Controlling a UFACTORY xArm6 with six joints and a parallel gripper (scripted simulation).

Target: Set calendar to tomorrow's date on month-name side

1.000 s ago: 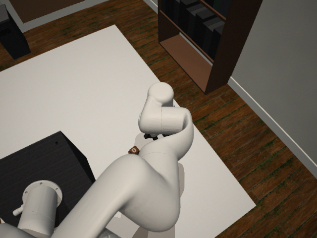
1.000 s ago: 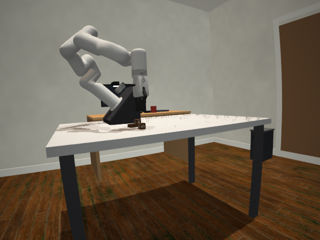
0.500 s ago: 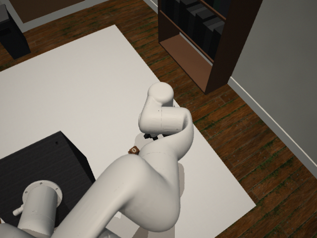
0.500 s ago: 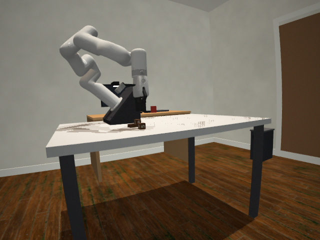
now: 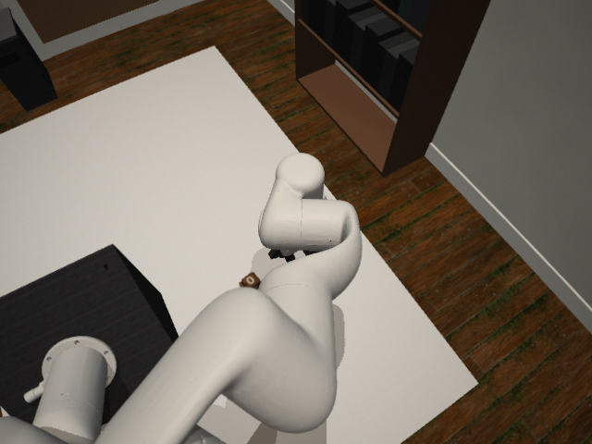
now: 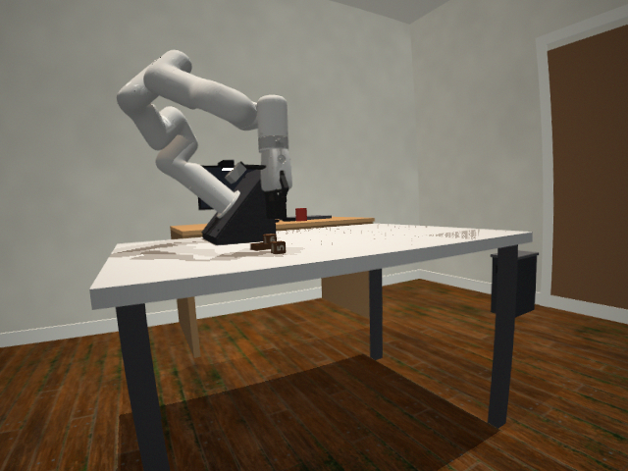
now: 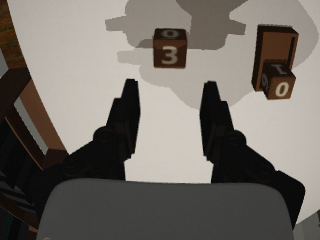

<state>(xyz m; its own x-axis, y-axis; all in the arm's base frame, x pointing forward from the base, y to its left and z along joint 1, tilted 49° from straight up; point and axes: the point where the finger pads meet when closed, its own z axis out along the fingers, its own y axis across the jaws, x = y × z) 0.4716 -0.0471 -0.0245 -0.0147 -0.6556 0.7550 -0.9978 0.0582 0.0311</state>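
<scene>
In the wrist view a loose brown cube [image 7: 170,48] stands on the white table with a 3 on its near face. To its right lies the small brown tray [image 7: 274,54], with a second cube [image 7: 278,83] in its near end showing a 0. My gripper [image 7: 170,96] hovers above the table just short of the loose cube. Its fingers are partly open with nothing between them. In the exterior view the gripper [image 6: 278,200] hangs well above the cubes and tray [image 6: 268,244]. In the top view my arm hides most of them; one brown cube [image 5: 249,280] peeks out.
The arm's black base block [image 5: 76,305] stands on the table close to the left of the cubes. The table's right edge [image 5: 382,267] is near. A bookshelf [image 5: 377,71] stands beyond it. A red cup [image 6: 301,214] sits on a wooden bench behind the table.
</scene>
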